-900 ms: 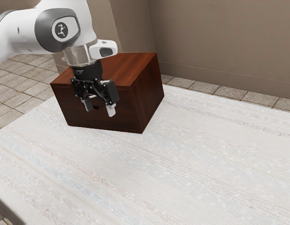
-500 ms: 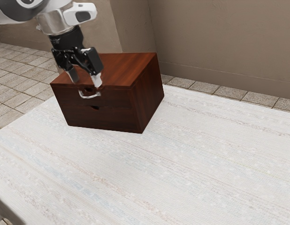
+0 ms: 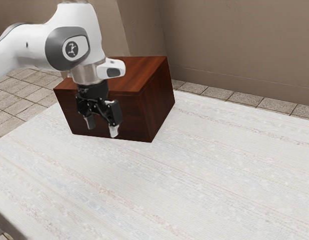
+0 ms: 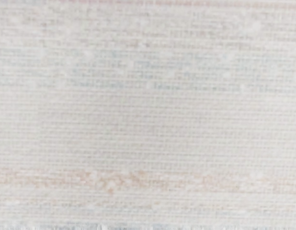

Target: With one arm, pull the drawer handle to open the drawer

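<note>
Gripper (image 3: 101,126) spread; right in frt of drawer (image 3: 132,103).

The pale whitish table with woven texture (image 3: 204,175) spreads under the black two-finger gripper (image 3: 101,129). One dark brown wooden drawer box (image 3: 149,95) stands on it, just behind the gripper.
</note>
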